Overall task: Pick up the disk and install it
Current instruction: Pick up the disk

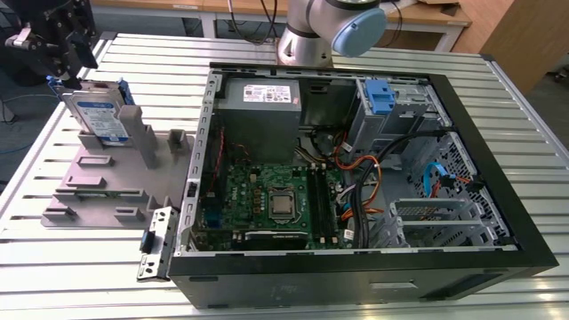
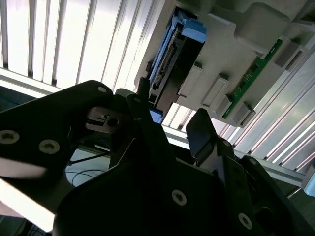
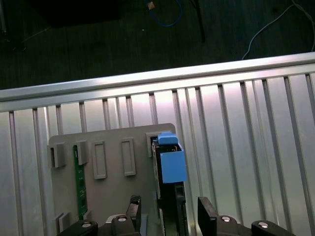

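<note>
**Open gripper set over the disk's upper end**

In the exterior view the black gripper [image 1: 71, 65] hangs at the upper end of the disk [image 1: 96, 115], its body tilted. In both wrist views its two dark fingers [image 3: 206, 212] stand apart, one to each side of the disk's edge. Whether either pad touches the disk cannot be told. The arm's silver joint [image 1: 307, 30], with a pale-blue cap, stands well apart from the disk, toward the exterior view's right.

We've got a slatted metal table [image 1: 160, 53] catching bright light, with wooden desks [image 1: 427, 19] behind it. Past its edge the floor [image 3: 98, 44] is dark, with a blue cable [image 3: 167, 24] and a white cable [image 3: 268, 30] lying loose.
</note>
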{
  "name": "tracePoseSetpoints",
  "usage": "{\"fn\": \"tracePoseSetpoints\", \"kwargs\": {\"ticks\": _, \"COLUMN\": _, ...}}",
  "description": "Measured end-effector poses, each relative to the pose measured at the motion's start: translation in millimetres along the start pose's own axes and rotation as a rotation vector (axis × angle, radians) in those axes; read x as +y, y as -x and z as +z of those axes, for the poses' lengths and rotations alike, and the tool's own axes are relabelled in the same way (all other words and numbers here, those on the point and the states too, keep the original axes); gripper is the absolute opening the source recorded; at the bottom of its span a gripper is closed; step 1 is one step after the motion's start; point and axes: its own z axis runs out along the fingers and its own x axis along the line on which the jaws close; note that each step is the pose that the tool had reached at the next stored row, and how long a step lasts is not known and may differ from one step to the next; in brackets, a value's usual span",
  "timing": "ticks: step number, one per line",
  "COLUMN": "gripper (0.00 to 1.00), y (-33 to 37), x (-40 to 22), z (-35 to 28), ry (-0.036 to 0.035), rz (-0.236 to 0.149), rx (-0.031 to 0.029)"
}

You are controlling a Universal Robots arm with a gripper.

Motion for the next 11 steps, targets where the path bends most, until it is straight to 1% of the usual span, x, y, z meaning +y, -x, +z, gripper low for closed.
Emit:
{"fn": "tracePoseSetpoints", "kwargs": {"ticks": 1, "gripper": 0.60, "y": 0.0, "x": 0.0, "z": 0.0, "ry": 0.0000, "rz": 0.000, "rx": 0.0000}}
{"fn": "tracePoseSetpoints", "kwargs": {"ticks": 3, "gripper": 0.60, "y": 0.0, "x": 0.0, "z": 0.0, "ry": 0.0000, "rz": 0.000, "rx": 0.0000}}
{"fn": "tracePoseSetpoints", "kwargs": {"ticks": 4, "gripper": 0.66, "y": 0.0, "x": 0.0, "z": 0.0, "ry": 0.0000, "rz": 0.000, "rx": 0.0000}}
{"fn": "tracePoseSetpoints", "kwargs": {"ticks": 11, "gripper": 0.66, "y": -0.1, "x": 0.4, "z": 0.6, "ry": 0.0000, "rz": 0.000, "rx": 0.0000}}
